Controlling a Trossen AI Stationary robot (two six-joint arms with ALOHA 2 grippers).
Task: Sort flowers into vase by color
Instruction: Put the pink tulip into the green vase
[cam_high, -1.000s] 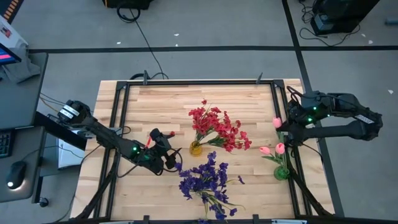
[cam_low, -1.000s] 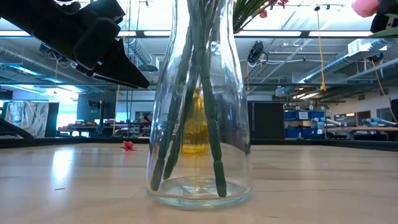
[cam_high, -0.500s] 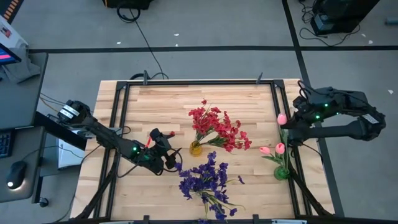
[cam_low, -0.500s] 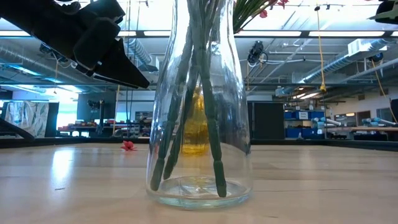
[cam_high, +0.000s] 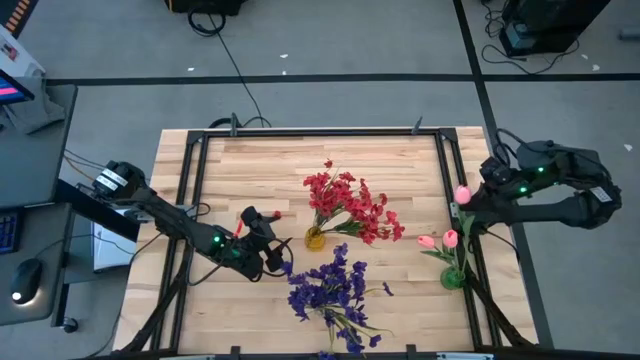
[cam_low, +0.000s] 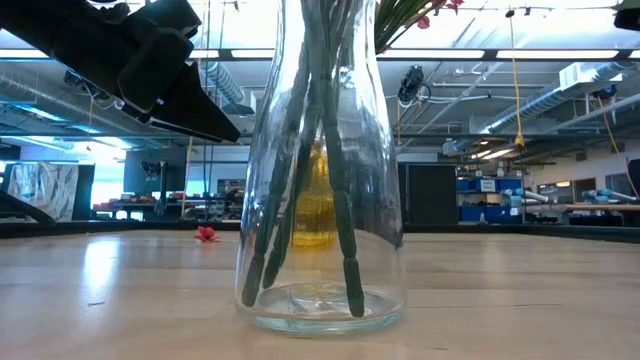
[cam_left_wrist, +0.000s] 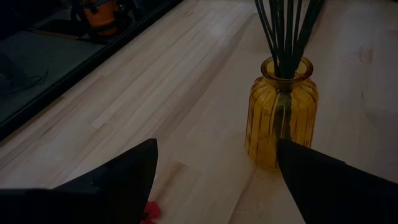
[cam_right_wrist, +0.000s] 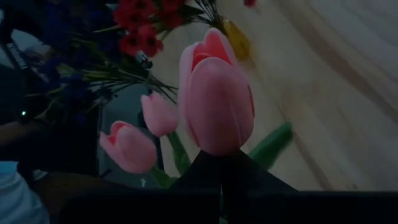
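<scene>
My right gripper stands over the table's right edge, shut on a pink tulip, a little beyond the green vase that holds two pink tulips. The right wrist view shows the held bud and those two tulips behind it. My left gripper hangs open left of the yellow vase with the red blooms; in the left wrist view that vase stands beyond the parted fingers. Purple blooms fill the clear vase. My right gripper pinches the pink tulip's stem right under the bud between its two shut fingers. The bud stands up above the fingertips. The tulip is lifted clear of the table; the stem shows below the hold.
A loose red bloom lies on the table near the left gripper, also in the left wrist view as a red scrap. A black frame rail runs around the wooden table top. Bare wood lies along the far side.
My right gripper has carried the pink tulip toward the table's right edge and upward; the bud has left the top of the low view. It has stayed shut on the stem. The left arm has kept still.
</scene>
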